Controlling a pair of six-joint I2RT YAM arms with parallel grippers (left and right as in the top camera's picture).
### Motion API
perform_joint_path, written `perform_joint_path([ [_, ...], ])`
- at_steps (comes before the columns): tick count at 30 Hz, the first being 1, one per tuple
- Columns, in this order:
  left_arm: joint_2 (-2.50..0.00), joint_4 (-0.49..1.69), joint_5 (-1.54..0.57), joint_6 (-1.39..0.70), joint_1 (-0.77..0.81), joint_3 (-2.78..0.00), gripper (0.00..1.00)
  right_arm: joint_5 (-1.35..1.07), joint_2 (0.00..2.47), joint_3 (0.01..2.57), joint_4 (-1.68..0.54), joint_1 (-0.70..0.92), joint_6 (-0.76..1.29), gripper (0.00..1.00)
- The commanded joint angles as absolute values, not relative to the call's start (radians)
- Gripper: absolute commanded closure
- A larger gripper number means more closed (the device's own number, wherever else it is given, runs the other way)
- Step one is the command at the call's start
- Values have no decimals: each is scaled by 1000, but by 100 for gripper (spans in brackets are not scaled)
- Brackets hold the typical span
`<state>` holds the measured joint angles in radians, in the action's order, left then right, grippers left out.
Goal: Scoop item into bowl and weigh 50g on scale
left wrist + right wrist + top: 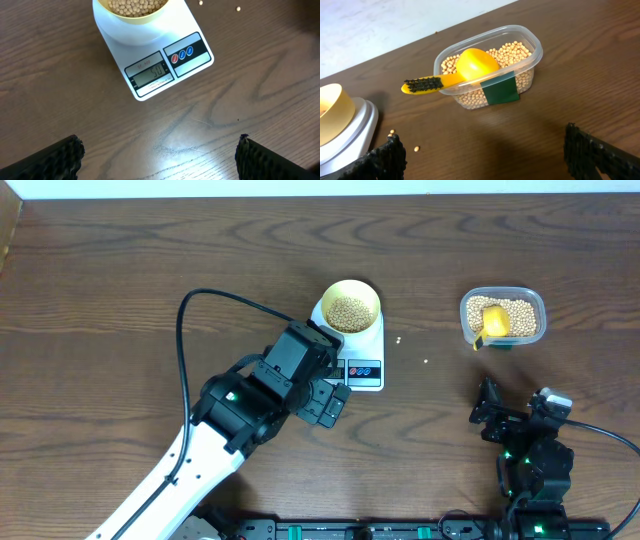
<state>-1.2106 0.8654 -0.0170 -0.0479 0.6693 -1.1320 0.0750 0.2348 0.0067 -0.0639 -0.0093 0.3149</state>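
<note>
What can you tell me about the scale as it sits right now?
The scale is a flat white plastic-looking slab with rounded corners, lying level on the wooden table. Its front edge carries a small grey display, digits apparently 50 though blurred, and a dark panel with one red and two blue buttons. The pale-yellow bowl of beans sits on its platform. Nothing else touches it.

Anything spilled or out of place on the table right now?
Yes: a few stray beans lie on the table between the scale and the tub. The scoop sits in the tub, handle over the rim. Nothing else stands out.
</note>
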Motion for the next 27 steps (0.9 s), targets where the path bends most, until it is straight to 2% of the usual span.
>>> perform_joint_path([
  [1,-1147,874,-11,-39,660,-1150,1,72,231,6,-68,-12,325,1],
  [5,-1044,865,-11,-39,587,-1150,1,72,231,6,-68,-12,325,1],
  [18,-714,795,-11,-39,187,-1147,1,72,231,6,-68,-12,325,1],
  [23,-613,682,-11,-38,109,-1071,1,72,231,6,-68,-12,325,1],
  [27,-518,528,-11,-38,77,-905,1,72,231,6,-68,-12,325,1],
])
